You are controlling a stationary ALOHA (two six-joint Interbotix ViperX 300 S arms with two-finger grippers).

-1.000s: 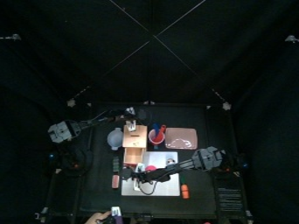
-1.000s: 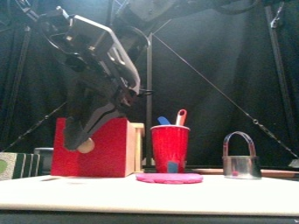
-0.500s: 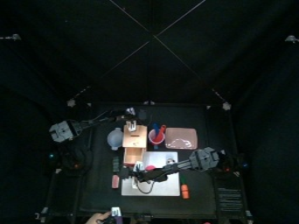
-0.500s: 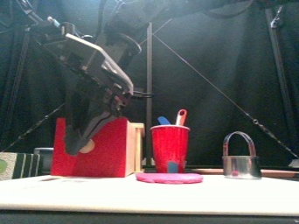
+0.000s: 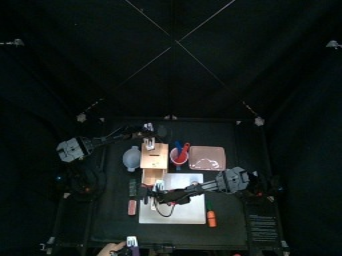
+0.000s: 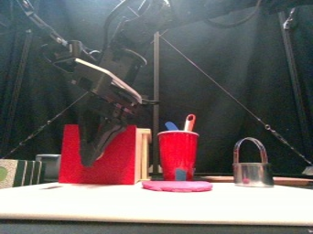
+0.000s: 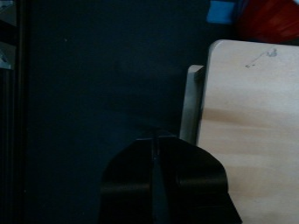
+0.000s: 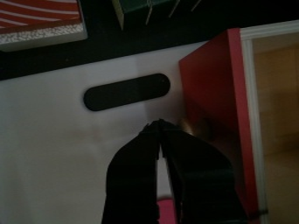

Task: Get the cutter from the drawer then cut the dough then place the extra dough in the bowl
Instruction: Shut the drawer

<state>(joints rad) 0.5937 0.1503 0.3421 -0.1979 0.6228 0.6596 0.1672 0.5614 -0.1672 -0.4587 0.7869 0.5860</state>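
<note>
The wooden box (image 5: 158, 160) has its red drawer front (image 6: 95, 157) pulled out. On the white board (image 6: 156, 207) lies a flat pink dough disc (image 6: 178, 186). The metal cutter (image 6: 253, 164) stands upright at the right, on the board. My right gripper (image 8: 160, 131) is shut on nothing and hangs over the board beside the drawer front (image 8: 216, 96), near the dough (image 8: 177, 210). In the front view it (image 6: 91, 162) looms before the drawer. My left gripper (image 7: 158, 140) is shut and empty over the bare table, beside the box top (image 7: 251, 114).
A red cup (image 6: 178, 154) with a blue and a red toy knife stands behind the dough. The blue-grey bowl (image 5: 131, 158) sits left of the box, and the pink tray (image 5: 209, 156) lies at the back right.
In the front view my right gripper has come lower and sits more squarely before the red drawer front. The left arm stays put.
</note>
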